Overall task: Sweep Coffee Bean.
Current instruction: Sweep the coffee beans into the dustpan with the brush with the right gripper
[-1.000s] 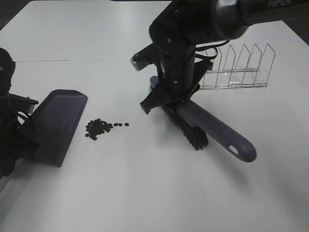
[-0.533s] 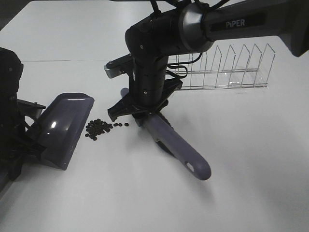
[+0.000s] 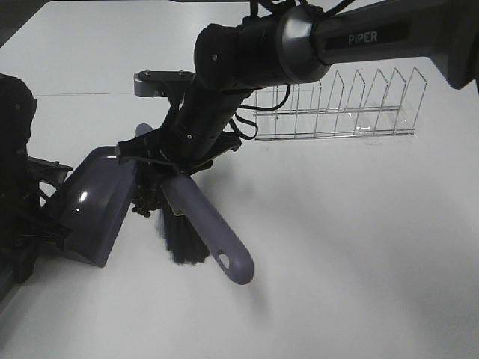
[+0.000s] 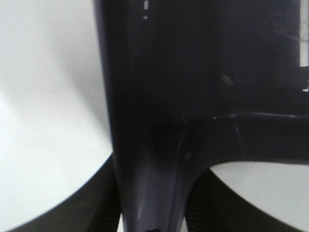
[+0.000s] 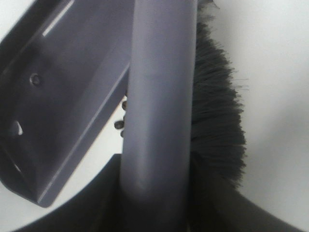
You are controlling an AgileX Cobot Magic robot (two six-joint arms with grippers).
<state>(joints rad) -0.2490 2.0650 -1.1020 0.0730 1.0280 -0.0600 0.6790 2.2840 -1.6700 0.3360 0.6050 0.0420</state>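
Evidently the right gripper (image 3: pixel 174 169), clamping the purple-handled black-bristled brush (image 3: pixel 213 238), had driven the dark coffee beans (image 3: pixel 140 203) against the purple-grey dustpan (image 3: pixel 93 200) clamped in the left gripper (image 4: pixel 149 212)

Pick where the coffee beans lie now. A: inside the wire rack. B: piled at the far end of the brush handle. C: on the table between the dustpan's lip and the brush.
C: the coffee beans sit on the table by the lip of the dustpan, with the bristles of the brush right beside them.
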